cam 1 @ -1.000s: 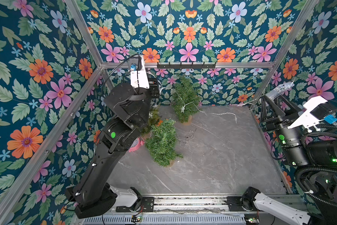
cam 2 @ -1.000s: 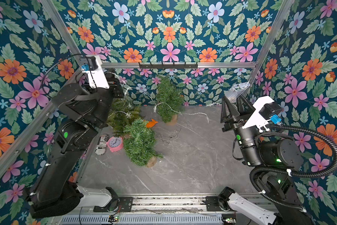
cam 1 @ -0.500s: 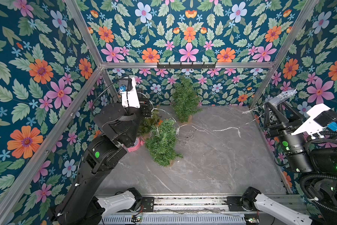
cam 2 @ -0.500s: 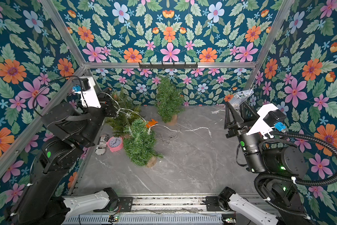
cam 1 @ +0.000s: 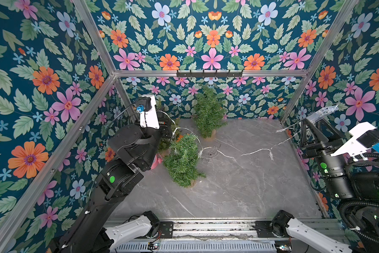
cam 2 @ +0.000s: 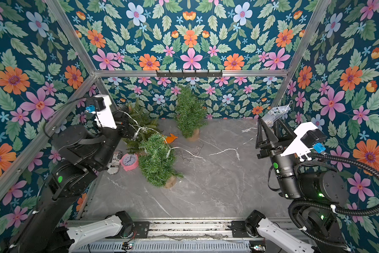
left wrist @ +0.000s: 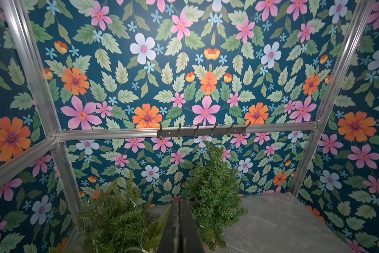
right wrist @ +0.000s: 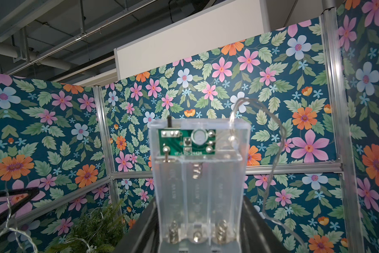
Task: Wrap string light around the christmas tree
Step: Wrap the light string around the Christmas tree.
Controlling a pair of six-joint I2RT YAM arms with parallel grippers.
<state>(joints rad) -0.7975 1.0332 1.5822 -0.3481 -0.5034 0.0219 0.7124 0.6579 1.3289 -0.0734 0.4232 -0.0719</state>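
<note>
From my seat the biggest thing on screen is the grey marble table [cam 1: 238,192], walled in by flowered panels. Next come the two black arms: the left arm [cam 1: 127,153] reaches in along the left wall towards the back corner, and the right arm [cam 1: 337,170] stands at the right edge, its wrist raised above the table.

Three small trees sit in the left and back part of the table. The back tree [cam 2: 189,114] stands upright near the rear wall. The front tree [cam 2: 156,162] leans in its brown base, nearer the middle. A darker tree [cam 2: 140,118] is tucked in the back left corner, just beside the left arm's wrist.

The right gripper [right wrist: 197,208] pinches the clear battery box [right wrist: 197,166] between its jaws, with the box held up in the air (empty, springs showing).

A pink clock [cam 2: 129,161] lies just left of the front tree, a printed can [cam 2: 115,163] beside it, and an orange fish shape [cam 2: 170,138] sits between the front and back trees.

The left gripper [left wrist: 179,210] has its fingers [left wrist: 173,230] pressed together on the string light [cam 2: 225,150]. That thin wire runs from there over the darker tree and the top of the front tree, trails across the bare table, then rises to the battery box.
</note>
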